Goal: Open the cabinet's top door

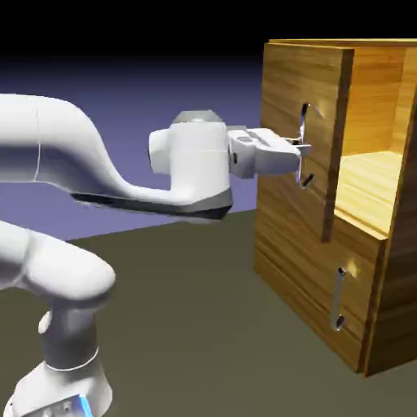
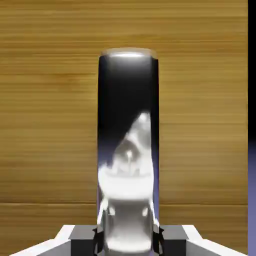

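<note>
Clamped by gripper (image 1: 303,148) on top door's (image 1: 289,122) slick, rigid bar handle (image 2: 128,150); stiff hinged panel, likely light, mid-bar hold.

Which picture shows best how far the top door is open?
The exterior view: the top door stands swung out from the cabinet, with the shelf inside showing. The hand view shows only its wood and the handle between the gripper fingers.

The white arm (image 1: 73,163) reaches level toward the exterior view's right — elbow bent low, wrist horizontal — its pincer (image 1: 300,150) clamped on the silver handle (image 2: 128,150).
</note>
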Tool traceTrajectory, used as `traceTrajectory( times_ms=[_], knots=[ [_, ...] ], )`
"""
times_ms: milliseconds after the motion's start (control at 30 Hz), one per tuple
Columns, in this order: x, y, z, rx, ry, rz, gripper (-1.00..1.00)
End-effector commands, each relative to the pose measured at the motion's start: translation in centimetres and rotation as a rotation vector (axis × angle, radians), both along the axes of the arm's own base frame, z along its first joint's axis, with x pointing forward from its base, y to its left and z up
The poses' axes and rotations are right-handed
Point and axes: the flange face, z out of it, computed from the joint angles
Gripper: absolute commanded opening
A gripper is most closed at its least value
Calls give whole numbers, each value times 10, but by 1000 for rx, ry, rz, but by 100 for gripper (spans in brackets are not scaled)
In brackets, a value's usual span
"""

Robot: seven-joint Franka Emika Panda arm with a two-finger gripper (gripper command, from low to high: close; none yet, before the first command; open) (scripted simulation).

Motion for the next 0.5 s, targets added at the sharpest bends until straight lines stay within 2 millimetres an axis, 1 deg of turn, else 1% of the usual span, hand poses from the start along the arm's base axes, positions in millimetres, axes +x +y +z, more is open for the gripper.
traceTrajectory(
  times_ms=[0, 200, 467],
  knots=[
    [-8, 6, 0, 1, 0, -21, -100],
    [-50, 41, 0, 1, 0, -137, -100],
    [-94, 87, 0, 1, 0, -272, -100]
  ],
)
